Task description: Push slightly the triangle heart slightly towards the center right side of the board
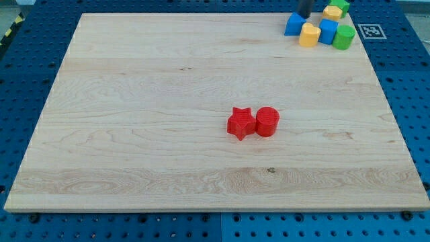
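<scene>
Blue triangle (293, 25), yellow heart (309, 33), table's (168, 81) top-right corner: light, stiff, likely to slide or twist. Push flat faces. My tip (304, 17) sits just above both. Pincer state: cannot tell.

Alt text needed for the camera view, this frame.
My tip sits at the board's top right, just above a blue triangular block in a cluster of blue, yellow and green blocks. A red star block touches a red cylinder block near centre.

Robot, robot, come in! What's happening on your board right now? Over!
My tip at the view's top right, just above blue triangle. Yellow heart beside it. Red star, red cylinder mid-board, touching.
</scene>
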`<act>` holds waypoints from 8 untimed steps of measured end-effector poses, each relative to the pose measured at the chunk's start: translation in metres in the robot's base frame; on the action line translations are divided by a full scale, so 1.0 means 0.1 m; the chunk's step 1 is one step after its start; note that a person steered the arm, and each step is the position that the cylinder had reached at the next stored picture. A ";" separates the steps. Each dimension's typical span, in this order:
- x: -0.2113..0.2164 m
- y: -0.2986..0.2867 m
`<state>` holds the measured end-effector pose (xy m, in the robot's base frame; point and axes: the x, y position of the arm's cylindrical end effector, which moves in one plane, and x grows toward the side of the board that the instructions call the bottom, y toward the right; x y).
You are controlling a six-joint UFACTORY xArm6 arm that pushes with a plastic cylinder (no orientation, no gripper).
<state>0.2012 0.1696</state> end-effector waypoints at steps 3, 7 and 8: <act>0.61 0.02; 0.21 0.35; 0.00 0.19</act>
<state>0.2017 0.1884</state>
